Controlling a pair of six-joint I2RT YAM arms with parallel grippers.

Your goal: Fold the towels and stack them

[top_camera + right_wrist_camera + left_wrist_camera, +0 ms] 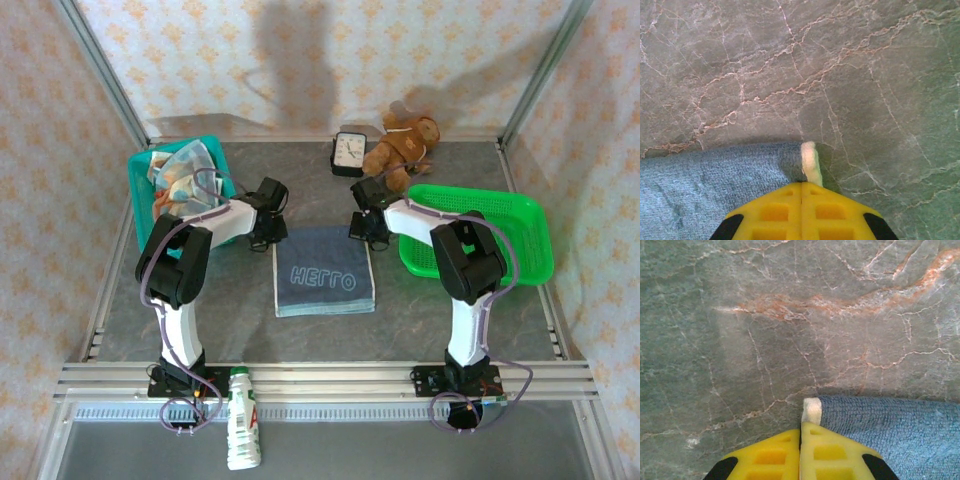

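Towel corners are where both hands are shut: the blue-grey towel (pixel 325 270) lies folded flat in the middle of the table (pixel 240 320), pale lettering facing up. The left hand (pixel 266 230) is pressed together on its far left corner, and the white hem (pixel 811 411) pokes out past the yellow fingertips (pixel 830 450). The right hand (pixel 372 230) is shut on top of the far right corner. Other towels (pixel 180 175) fill the teal basket (pixel 135 195) at far left. A green basket (pixel 535 225) sits on the right.
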